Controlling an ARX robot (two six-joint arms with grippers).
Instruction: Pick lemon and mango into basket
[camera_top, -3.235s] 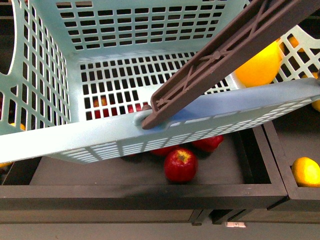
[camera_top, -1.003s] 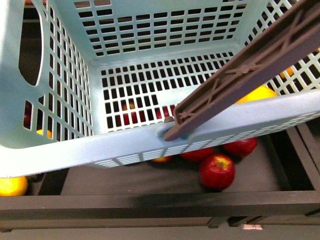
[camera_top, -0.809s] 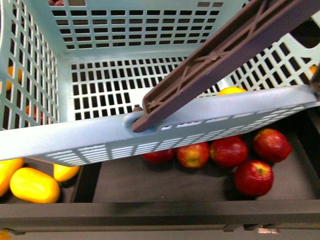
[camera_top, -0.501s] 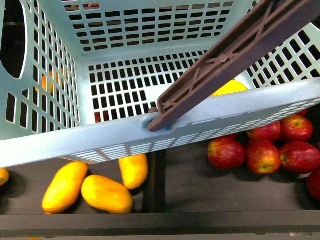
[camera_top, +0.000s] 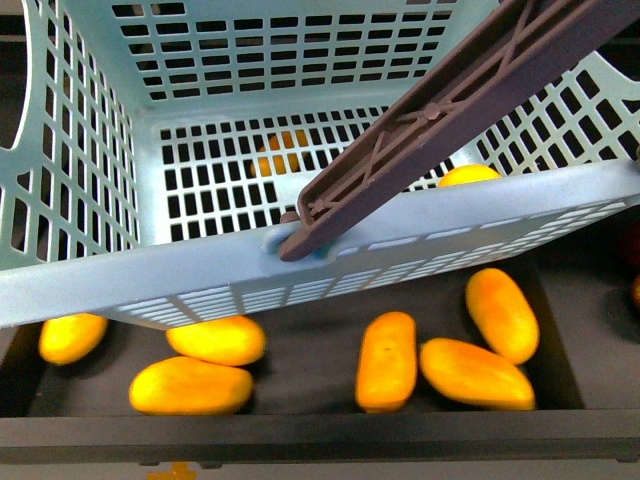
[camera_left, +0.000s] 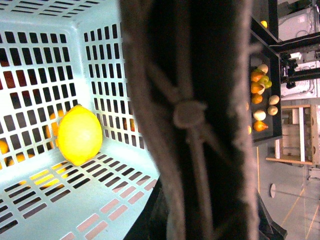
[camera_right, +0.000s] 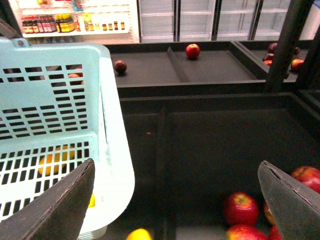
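Nearest to us, a dark tray (camera_top: 300, 425) holds six mangoes (camera_top: 190, 385) lying loose on its floor. Three lie to the left, partly under the basket (camera_top: 120, 280), and three to the right, close together. None of them is inside the basket.

The basket hangs tilted just above that tray, its near rim crossing the whole front view. Its grey-brown handle (camera_top: 420, 120) rises from a pivot on the near rim towards the far right. The lemon (camera_top: 468, 175) sits inside, in the near right corner, only its top peeking over the rim. In the left wrist view we see it (camera_left: 79, 135) resting on the slotted floor, close against the lattice wall. Another orange-yellow fruit shows through the floor slots further back, underneath the basket.

The handle fills the left wrist view right up against the lens and hides part of the left gripper's fingers, so we cannot tell how they stand.

To the right of the basket, the right gripper (camera_right: 175, 165) hangs over a dark tray with its fingers (camera_right: 65, 200) spread wide and nothing between them. Red apples (camera_right: 239, 207) lie in that tray, to the gripper's right. Further off, two more apples (camera_right: 192, 50) sit apart on a higher shelf, and glass-doored coolers (camera_right: 200, 20) stand behind.
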